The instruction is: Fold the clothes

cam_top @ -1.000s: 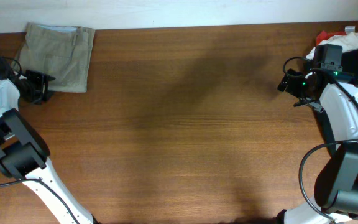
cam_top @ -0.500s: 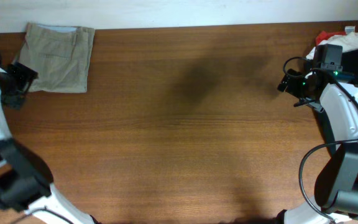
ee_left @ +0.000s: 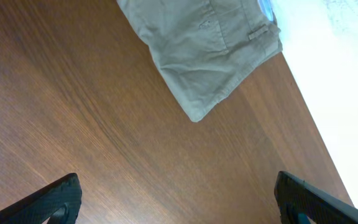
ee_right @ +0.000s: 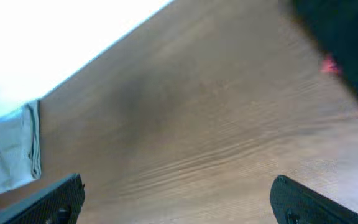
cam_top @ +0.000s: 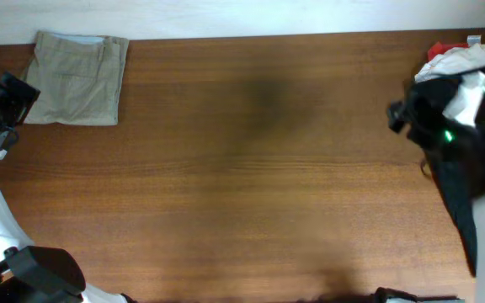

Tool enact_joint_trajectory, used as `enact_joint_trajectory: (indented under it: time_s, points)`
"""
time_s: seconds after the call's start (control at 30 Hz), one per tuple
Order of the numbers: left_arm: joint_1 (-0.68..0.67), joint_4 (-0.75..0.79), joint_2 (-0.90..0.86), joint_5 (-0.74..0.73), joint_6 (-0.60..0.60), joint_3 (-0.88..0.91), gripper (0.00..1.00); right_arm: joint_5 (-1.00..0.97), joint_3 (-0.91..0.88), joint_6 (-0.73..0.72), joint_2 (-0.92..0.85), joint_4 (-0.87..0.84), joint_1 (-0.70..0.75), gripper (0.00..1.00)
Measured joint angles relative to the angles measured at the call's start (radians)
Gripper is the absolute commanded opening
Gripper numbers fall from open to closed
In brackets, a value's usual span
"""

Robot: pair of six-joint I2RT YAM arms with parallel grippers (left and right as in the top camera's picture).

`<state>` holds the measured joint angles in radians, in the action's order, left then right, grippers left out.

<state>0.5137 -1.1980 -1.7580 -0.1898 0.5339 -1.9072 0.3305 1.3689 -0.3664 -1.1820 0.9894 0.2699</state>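
Folded khaki trousers point(cam_top: 78, 77) upper left, loose garments upper right.
The trousers lie flat in a neat rectangle on the wooden table point(cam_top: 242, 185). The left gripper point(cam_top: 17, 97) sits just beside them at the left edge. Upper right, a white piece point(cam_top: 461, 61) and a red piece point(cam_top: 439, 50) lie heaped, and the right arm point(cam_top: 445, 126) is a dark blur.

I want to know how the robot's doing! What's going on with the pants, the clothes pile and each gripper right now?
Khaki trousers: folded, lying flat at the far left corner of the table, untouched.
Clothes pile: unfolded heap of white, red and black pieces at the far right edge.
Left gripper: open, holding nothing.
Right gripper: open, holding nothing.
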Motion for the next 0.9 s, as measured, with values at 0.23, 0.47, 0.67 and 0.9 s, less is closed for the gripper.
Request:
enact_joint_trajectory:
  time_s: [0.23,0.47,0.67,0.9]
  points:
    - [0.0,-0.002,0.0,0.0,0.0,0.0,0.99,-0.072,0.008,0.0,0.307,0.249,0.001,0.99]
    - [0.0,-0.002,0.0,0.0,0.0,0.0,0.99,-0.079,0.008,0.0,0.334,0.315,0.001,0.99]
    - [0.0,-0.002,0.0,0.0,0.0,0.0,0.99,-0.092,-0.035,0.023,0.436,0.233,0.001,0.99]
    - [0.0,-0.002,0.0,0.0,0.0,0.0,0.99,-0.101,-0.475,0.031,0.785,-0.209,-0.058,0.99]
